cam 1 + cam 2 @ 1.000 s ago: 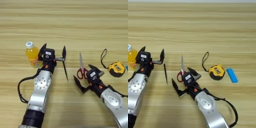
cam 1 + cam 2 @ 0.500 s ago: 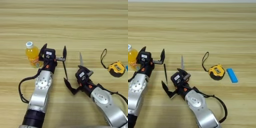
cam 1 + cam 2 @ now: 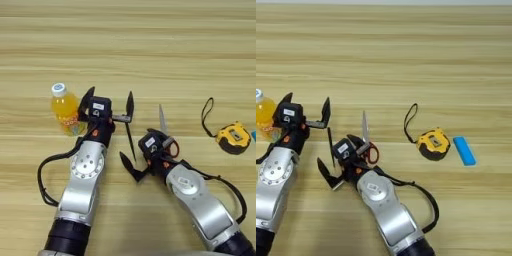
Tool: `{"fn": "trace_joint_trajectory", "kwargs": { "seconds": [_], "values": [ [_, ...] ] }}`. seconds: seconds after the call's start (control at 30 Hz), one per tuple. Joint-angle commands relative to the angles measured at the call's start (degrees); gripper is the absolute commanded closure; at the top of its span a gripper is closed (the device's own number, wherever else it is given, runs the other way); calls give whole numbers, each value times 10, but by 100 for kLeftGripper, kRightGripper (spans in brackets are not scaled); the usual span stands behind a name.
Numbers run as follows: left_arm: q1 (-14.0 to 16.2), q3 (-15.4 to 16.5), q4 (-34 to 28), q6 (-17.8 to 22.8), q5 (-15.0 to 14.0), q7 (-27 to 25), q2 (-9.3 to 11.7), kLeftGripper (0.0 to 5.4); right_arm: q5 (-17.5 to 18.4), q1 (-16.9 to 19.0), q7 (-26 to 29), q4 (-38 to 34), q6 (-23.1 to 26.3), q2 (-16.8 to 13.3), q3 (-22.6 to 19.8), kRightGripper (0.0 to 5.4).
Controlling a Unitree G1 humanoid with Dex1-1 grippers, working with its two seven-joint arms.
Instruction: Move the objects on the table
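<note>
Light-brown wooden planks run side to side across the whole surface. From the left eye, the small orange-juice bottle with a white cap stands upright just left of the left hand, whose 2 black fingers are spread wide and hold nothing. The red-handled steel scissors lie with the blade pointing away from the robot, their long axis roughly up the picture, handles tucked under the right hand, which is also spread; its fingers sit to the left of the handles, so the right arm is clearly nearer. The yellow-black tape measure with a black wrist strap lies well apart at right. From the right eye, a blue flat bar shows beside the tape measure, the bottle is cut off at the edge, and whether a finger touches the scissor handles is hidden by the wrist.
</note>
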Motion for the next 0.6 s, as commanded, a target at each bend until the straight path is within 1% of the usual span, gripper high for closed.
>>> {"fn": "trace_joint_trajectory", "kwargs": {
  "seconds": [0.03,0.17,0.33,0.6],
  "values": [
    [1,-1,-8,12,8,4,-2,0,12,-17,-2,31,16,19,-14,2],
    [1,-2,-9,12,9,5,-3,0,31,-23,3,47,31,35,-25,2],
    [2,-3,-11,14,10,7,-4,0,50,-26,5,64,46,42,-32,2],
    [3,-5,-15,16,10,9,-4,0,61,-29,0,83,47,39,-32,2]
  ]
}}
